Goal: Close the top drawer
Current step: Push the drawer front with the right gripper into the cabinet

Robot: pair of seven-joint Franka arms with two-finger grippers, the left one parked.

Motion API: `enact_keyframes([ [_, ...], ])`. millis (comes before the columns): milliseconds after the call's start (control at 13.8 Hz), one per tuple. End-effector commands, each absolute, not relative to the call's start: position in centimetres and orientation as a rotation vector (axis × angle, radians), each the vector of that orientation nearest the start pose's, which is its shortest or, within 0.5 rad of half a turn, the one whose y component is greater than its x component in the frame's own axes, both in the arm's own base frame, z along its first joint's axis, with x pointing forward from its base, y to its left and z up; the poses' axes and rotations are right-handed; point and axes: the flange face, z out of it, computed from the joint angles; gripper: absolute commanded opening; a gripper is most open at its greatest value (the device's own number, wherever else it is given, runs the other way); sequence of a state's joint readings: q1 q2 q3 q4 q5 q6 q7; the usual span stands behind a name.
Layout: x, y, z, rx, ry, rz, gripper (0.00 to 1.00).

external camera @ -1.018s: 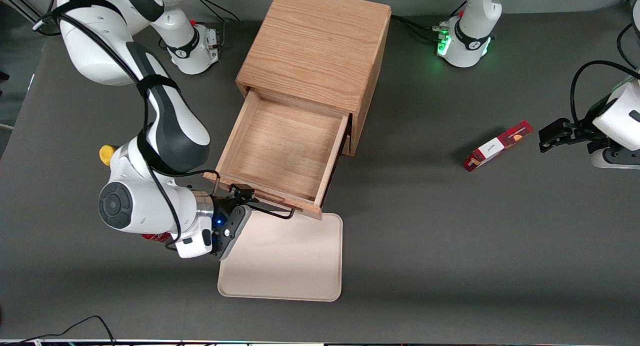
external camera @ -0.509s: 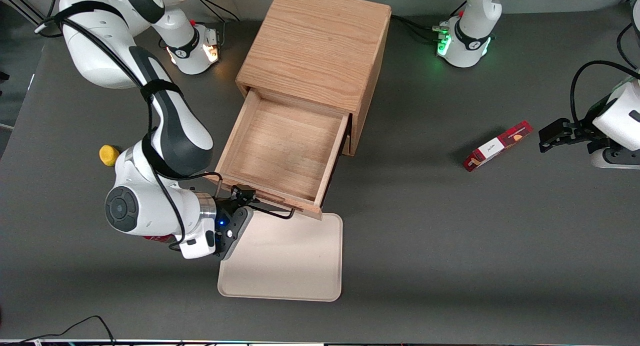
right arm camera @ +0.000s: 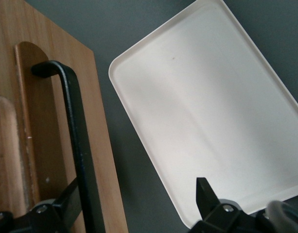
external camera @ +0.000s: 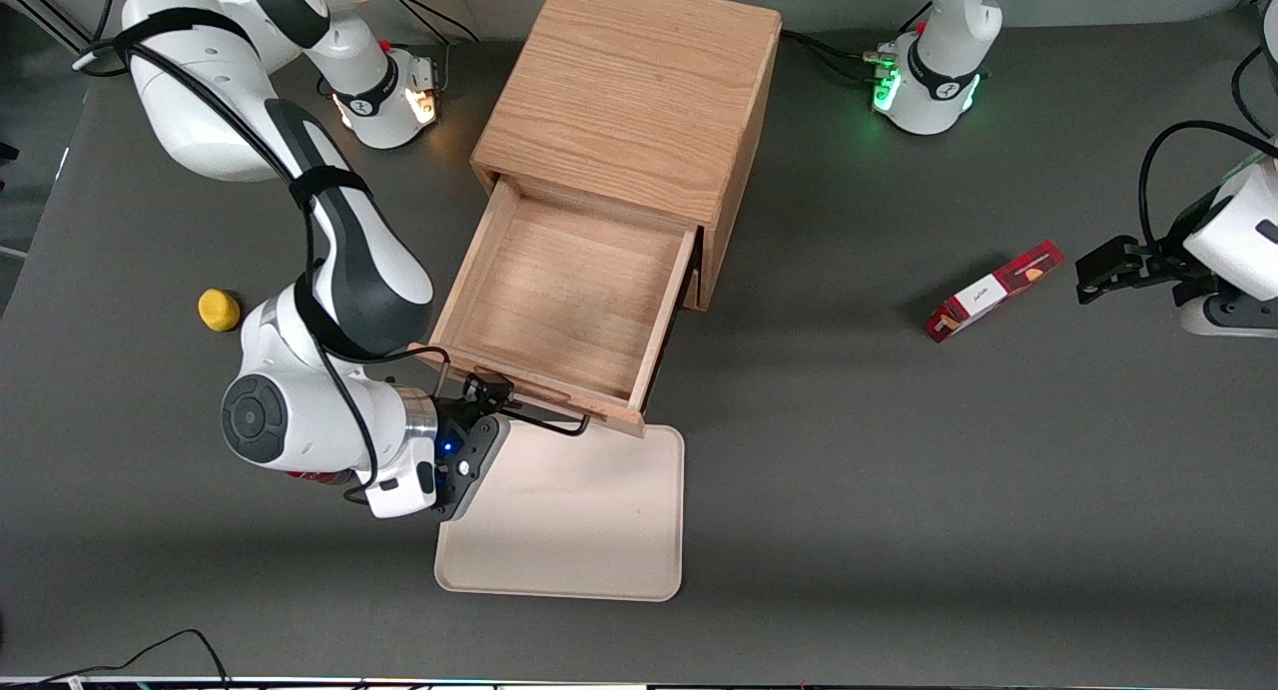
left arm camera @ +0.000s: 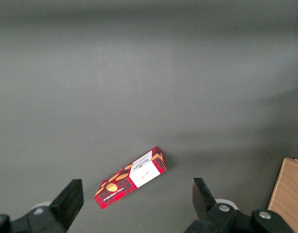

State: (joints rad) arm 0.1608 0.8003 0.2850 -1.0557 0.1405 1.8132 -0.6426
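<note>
Grey table (external camera: pixel 899 490): pincer (external camera: pixel 491 395) (open) at top drawer (external camera: pixel 559 301), tray (external camera: pixel 569 515) beside.

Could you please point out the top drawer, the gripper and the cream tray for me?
top drawer (external camera: pixel 569 289): front view, on its bare wooden floor.
gripper (external camera: pixel 489 388): front view, between its fingertips at the drawer's black handle.
cream tray (external camera: pixel 589 515): front view, on its bare flat surface.

Even, soft overhead light, faint shadows beside the cabinet (external camera: pixel 639 101) and tray (external camera: pixel 579 510), all views sharp.

Grey table (external camera: pixel 859 490) carries oak cabinet (external camera: pixel 639 101), cream tray (external camera: pixel 579 520), red box (external camera: pixel 993 291), probably a yellow ball (external camera: pixel 218 310).
</note>
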Motion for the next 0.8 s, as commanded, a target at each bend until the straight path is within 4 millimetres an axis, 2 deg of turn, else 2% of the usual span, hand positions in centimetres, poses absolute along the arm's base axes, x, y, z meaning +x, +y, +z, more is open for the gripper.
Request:
enact_keyframes([
  [0, 70.4, 28.0, 36.7, -2.479, -1.342, -0.026, 1.0],
  [291, 70.2, 28.3, 38.2, -2.495, -1.344, -0.045, 1.0],
  [364, 69.5, 29.2, 38.4, -2.487, -1.363, -0.037, 1.0],
  [727, 68.8, 29.7, 37.7, -2.496, -1.395, -0.02, 1.0],
])
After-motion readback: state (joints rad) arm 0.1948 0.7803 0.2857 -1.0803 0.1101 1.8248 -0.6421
